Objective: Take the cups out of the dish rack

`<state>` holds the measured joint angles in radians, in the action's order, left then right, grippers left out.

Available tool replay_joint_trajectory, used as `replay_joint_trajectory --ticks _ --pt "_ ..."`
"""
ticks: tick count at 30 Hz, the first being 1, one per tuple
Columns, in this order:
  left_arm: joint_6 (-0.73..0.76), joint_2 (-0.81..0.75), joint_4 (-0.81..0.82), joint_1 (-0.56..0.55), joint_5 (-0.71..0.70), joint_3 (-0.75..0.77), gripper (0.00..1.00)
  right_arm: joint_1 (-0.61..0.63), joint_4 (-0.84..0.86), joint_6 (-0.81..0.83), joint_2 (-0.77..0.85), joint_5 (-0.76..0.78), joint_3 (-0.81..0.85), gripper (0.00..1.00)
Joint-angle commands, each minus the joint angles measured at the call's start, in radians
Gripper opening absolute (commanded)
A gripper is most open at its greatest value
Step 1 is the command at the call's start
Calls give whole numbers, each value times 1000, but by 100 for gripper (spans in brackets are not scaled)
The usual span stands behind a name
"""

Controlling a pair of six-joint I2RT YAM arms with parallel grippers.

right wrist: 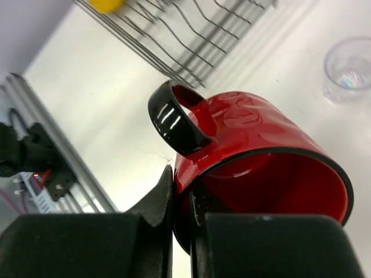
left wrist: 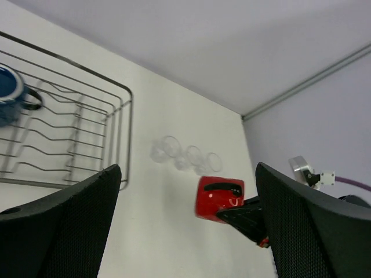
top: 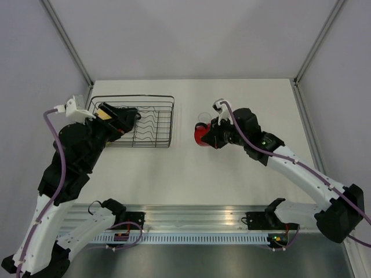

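Note:
The black wire dish rack [top: 152, 123] stands at the back left. My left gripper [top: 128, 117] hovers over its left part, open and empty, its fingers wide apart in the left wrist view [left wrist: 188, 169]. A blue mug [left wrist: 8, 96] lies in the rack, and a yellow mug [top: 106, 113] shows beside my left gripper and in the right wrist view [right wrist: 105, 4]. My right gripper [top: 211, 136] is shut on the rim of the red mug [top: 200, 135], one finger inside and one outside [right wrist: 181, 194], to the right of the rack. Three clear tumblers [left wrist: 193, 155] stand on the table behind the red mug.
The white table [top: 185, 174] ends in a metal rail [top: 191, 217] at the near edge. Grey walls with metal corner posts [top: 313, 43] close the back and sides. One tumbler [right wrist: 350, 69] stands close beyond the red mug.

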<state>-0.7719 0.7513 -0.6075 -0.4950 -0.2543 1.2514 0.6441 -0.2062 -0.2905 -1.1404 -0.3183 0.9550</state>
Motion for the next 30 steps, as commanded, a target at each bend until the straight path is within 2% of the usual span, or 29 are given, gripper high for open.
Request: replay_joint_trajectory --ticks 1,9,19,30 --pt "267 -15 -115 3 -161 22 100 12 -218 66 -87 160 154 0" --pt "407 -82 -172 1 -273 -38 100 103 -389 67 -361 405 333 0" --pt "464 -96 -176 1 -344 -86 100 147 -504 76 -691 469 518 0" --pt "488 -115 -176 3 -370 -127 100 146 -588 103 -861 464 665 0"
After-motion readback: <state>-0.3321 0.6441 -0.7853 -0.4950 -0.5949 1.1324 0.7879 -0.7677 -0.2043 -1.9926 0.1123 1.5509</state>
